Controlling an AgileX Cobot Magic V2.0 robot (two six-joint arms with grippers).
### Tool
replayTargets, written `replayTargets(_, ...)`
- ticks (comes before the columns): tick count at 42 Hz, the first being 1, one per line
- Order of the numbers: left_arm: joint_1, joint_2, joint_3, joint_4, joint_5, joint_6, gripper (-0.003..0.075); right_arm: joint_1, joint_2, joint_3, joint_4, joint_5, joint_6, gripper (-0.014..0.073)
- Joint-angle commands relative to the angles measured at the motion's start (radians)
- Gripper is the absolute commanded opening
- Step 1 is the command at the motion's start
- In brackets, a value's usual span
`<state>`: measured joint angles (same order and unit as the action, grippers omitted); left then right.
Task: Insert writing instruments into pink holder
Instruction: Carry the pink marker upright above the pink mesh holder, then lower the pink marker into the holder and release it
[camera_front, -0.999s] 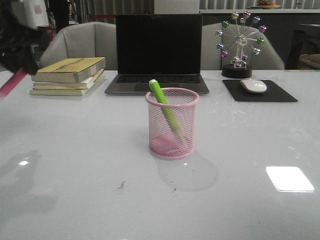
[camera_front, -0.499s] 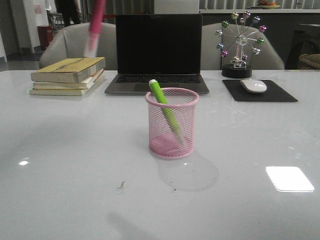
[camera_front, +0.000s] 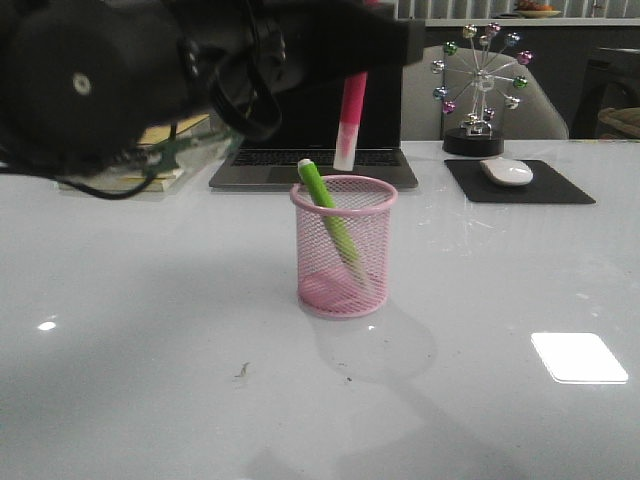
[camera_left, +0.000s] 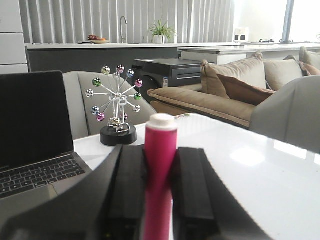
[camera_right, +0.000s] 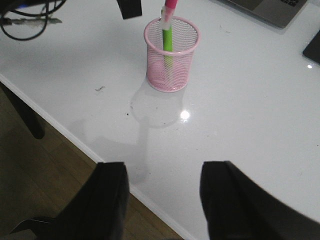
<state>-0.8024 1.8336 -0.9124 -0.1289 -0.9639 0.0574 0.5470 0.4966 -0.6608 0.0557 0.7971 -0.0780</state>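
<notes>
Left wrist view: left end effector (camera_left: 161, 200) clamps magenta marker (camera_left: 160, 170).

The table (camera_front: 150, 330) was a glossy white slab, its near edge showing above a wood floor in the right wrist view. The pink holder (camera_front: 344, 246) stood directly on it near the middle. Further back a laptop (camera_front: 315, 160) sat open, a stack of books (camera_front: 150, 170) lay at the back left, largely hidden by the arm, and a black mouse pad (camera_front: 518, 184) lay at the back right with a white mouse (camera_front: 507, 171) on it. Behind the pad a ferris-wheel ornament (camera_front: 477, 88) stood on its dark base. A small dark speck (camera_front: 243, 370), possibly debris, lay on the near surface.
</notes>
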Motion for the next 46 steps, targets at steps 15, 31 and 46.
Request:
replayTargets(15, -0.009, 0.077, -0.028, -0.013, -0.176, -0.010, 0.0207, -0.003, 0.002, -0.026, -0.002, -0.067, 0.001, 0.0447)
replayTargets(31, -0.009, 0.075, -0.028, -0.015, -0.154, -0.010, 0.0361, -0.003, 0.002, -0.026, -0.002, -0.067, 0.001, 0.0447)
replayTargets(46, 0.005, -0.142, -0.167, 0.028, 0.579, 0.021, 0.0360, -0.003, 0.002, -0.026, -0.002, -0.066, 0.001, 0.0447)
